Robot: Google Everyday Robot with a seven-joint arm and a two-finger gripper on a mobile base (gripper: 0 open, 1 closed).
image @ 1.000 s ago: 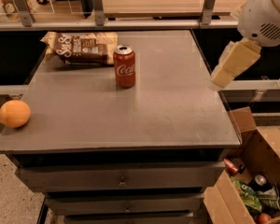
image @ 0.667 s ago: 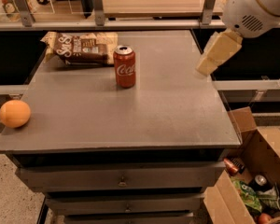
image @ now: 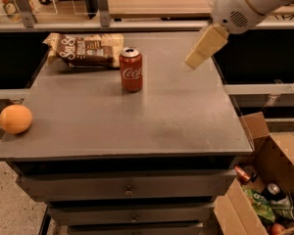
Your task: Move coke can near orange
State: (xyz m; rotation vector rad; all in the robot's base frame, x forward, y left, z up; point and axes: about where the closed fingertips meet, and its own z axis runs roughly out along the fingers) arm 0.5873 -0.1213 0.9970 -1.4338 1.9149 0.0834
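Note:
The red coke can (image: 131,69) stands upright on the grey table top (image: 152,116), toward the back centre. The orange (image: 15,119) sits at the table's front left corner, well apart from the can. My gripper (image: 202,50) hangs from the white arm at the upper right, above the table's back right part, to the right of the can and not touching it. It holds nothing that I can see.
A brown and cream snack bag (image: 85,49) lies behind and left of the can. An open cardboard box (image: 262,190) with cans and packets stands on the floor at the right. Drawers (image: 127,190) run below the table top. A counter rail crosses behind.
The arm and gripper have moved left, from beyond the table's right edge to over its back right part. The can, orange and bag have not moved.

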